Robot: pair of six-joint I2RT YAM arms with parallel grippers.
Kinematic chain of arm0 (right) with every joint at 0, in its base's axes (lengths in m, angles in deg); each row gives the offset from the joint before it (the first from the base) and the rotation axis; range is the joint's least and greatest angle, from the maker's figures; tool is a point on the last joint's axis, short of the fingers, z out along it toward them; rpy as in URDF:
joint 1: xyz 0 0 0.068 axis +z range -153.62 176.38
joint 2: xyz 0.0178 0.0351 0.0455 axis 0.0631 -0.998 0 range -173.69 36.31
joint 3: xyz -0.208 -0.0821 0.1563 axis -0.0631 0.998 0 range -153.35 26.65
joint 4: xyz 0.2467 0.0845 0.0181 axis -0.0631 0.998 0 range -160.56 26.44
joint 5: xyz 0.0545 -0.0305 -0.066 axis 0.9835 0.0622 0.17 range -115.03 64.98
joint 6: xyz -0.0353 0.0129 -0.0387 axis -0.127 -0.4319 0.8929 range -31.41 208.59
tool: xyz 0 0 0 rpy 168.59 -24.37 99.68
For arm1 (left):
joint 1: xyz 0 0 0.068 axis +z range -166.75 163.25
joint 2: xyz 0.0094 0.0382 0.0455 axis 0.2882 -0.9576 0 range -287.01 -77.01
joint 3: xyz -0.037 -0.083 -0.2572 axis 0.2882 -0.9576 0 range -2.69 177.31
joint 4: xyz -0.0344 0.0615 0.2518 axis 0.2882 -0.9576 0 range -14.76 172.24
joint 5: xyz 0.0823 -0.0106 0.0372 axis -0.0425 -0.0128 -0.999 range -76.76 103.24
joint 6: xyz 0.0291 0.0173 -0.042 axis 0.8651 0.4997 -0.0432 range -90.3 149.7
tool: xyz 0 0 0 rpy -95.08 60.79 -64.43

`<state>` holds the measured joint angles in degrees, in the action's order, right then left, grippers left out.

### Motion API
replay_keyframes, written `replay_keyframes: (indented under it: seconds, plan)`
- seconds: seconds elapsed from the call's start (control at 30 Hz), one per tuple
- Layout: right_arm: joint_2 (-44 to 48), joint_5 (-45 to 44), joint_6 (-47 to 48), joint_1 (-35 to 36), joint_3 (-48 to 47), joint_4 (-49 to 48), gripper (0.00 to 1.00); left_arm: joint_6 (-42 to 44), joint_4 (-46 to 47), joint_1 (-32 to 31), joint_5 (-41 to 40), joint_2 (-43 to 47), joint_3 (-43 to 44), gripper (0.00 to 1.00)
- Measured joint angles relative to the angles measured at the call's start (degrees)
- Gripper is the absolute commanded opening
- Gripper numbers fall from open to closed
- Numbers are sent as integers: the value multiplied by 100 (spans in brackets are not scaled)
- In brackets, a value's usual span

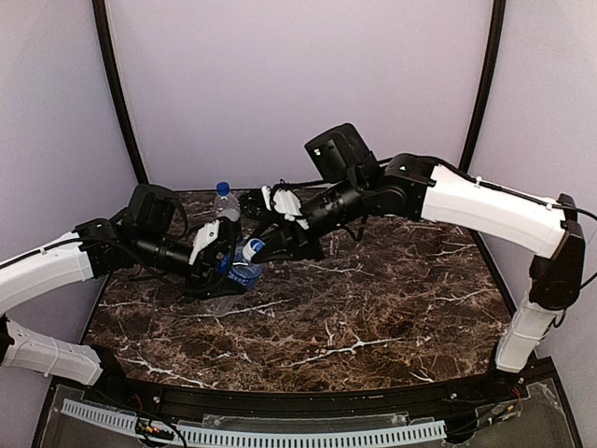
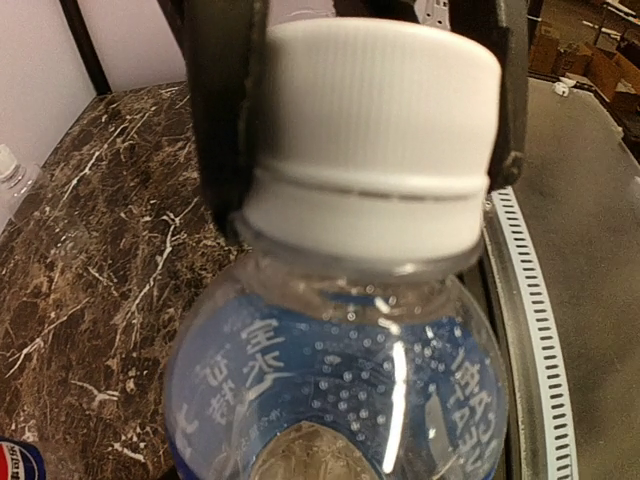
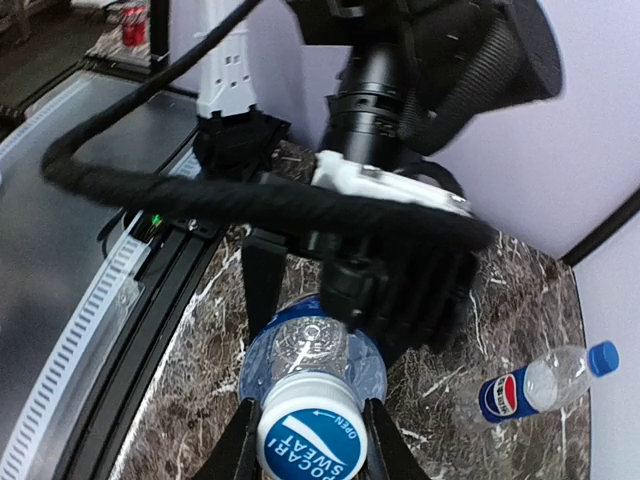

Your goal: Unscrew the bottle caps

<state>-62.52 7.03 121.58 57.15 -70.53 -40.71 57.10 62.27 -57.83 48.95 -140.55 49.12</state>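
Observation:
A clear bottle with a blue water label (image 2: 330,380) is held tilted above the table's back left. My left gripper (image 1: 227,261) is shut on its body. One left finger (image 3: 262,290) shows beside the bottle in the right wrist view. Its own fingers do not show in the left wrist view. The pale blue-and-white cap (image 3: 312,450) sits on the neck, and its white side fills the left wrist view (image 2: 370,130). My right gripper (image 3: 312,448) is shut on this cap, with dark fingers (image 2: 225,110) on both sides. The Pepsi bottle (image 3: 530,385) stands behind, with its dark blue cap (image 3: 603,357) on.
The Pepsi bottle also shows in the top view (image 1: 225,203), near the back wall behind my left arm. A clear bottle with a white cap (image 2: 10,175) lies at the left edge of the left wrist view. The table's black front rail (image 3: 150,270) runs close by.

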Motion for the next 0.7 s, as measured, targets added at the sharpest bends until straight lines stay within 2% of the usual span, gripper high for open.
replay_keyframes:
  seconds: [0.17, 0.2, 0.23, 0.3, 0.43, 0.53, 0.67, 0.7]
  plan:
    - [-105, 26, 1652, 173, -387, 791, 0, 245, -249, -13, 568, -146, 81, 26]
    - [-103, -33, 1967, 219, -389, 898, 3, 310, -302, -35, 623, -190, 81, 25]
    - [-103, -125, 2216, 249, -389, 970, 15, 358, -348, -35, 658, -225, 81, 25]
    - [-72, -271, 2538, 297, -326, 994, 49, 424, -385, -42, 667, -262, 81, 25]
    - [262, -741, 2577, 372, 247, 463, 95, 280, -251, -46, 682, -240, 81, 24]
    - [601, -1099, 2059, 374, 765, -125, 99, 125, 59, -48, 363, -144, 59, 25]
    - [1158, -1360, 927, 317, 1246, -855, 98, -17, 616, -55, -402, -24, -131, 26]
    - [1281, -1419, 525, 304, 1314, -1036, 95, -66, 752, -57, -629, -11, -195, 27]
